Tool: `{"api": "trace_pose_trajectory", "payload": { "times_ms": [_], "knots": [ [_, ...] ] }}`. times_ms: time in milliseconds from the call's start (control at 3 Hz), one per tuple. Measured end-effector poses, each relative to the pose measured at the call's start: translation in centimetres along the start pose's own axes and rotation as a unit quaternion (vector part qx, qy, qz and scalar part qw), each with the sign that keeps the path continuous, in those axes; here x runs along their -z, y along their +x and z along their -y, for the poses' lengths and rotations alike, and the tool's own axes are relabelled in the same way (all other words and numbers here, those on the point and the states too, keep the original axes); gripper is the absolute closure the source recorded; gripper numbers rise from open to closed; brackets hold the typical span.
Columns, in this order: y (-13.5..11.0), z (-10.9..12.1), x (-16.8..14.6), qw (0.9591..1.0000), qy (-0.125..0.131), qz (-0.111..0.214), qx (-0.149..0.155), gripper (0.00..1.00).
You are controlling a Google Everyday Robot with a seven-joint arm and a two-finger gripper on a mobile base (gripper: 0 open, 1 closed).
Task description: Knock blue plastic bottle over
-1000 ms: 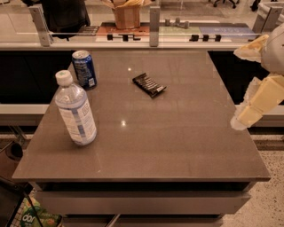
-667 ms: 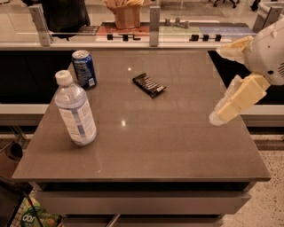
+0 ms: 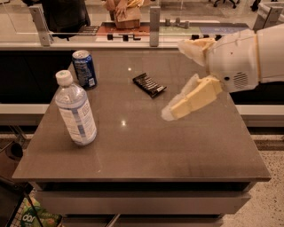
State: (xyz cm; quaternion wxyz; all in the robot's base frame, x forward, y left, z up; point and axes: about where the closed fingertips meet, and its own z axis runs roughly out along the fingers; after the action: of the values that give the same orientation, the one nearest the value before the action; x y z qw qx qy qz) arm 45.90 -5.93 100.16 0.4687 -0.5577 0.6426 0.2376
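While it stands upright and untouched on the grey table (image 3: 146,150), the blue plastic bottle (image 3: 76,111) sits close to that table's left edge as the camera sees it, its white cap (image 3: 64,77) on and its white-and-blue label (image 3: 78,119) facing forward. Just behind the bottle, slightly to its right and apart from it, a shorter blue soda can (image 3: 84,69) also stands upright. Farther right of the bottle and a little behind it, a dark wrapped snack bar (image 3: 149,84) lies flat on the tabletop. Beyond the bar, well apart from the bottle on its right, the gripper (image 3: 173,80) hangs above the table surface with its two pale yellow fingers (image 3: 193,98) spread wide and nothing between them; their tips point toward the bottle's side of the table. The white arm housing (image 3: 239,57) behind the gripper reaches in from the right. Far behind the bottle, past a glass partition, a brown paper bag (image 3: 124,11) rests on a counter.
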Motion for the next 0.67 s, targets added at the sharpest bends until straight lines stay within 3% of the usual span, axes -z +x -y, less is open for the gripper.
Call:
{"api": "trace_pose_trajectory", "payload": {
  "times_ms": [333, 667],
  "knots": [
    [-2.27, -0.65, -0.69, 0.9994, -0.007, 0.034, 0.0, 0.0],
    [-2.22, -0.63, -0.62, 0.9995, -0.007, 0.032, 0.0, 0.0]
  ]
}}
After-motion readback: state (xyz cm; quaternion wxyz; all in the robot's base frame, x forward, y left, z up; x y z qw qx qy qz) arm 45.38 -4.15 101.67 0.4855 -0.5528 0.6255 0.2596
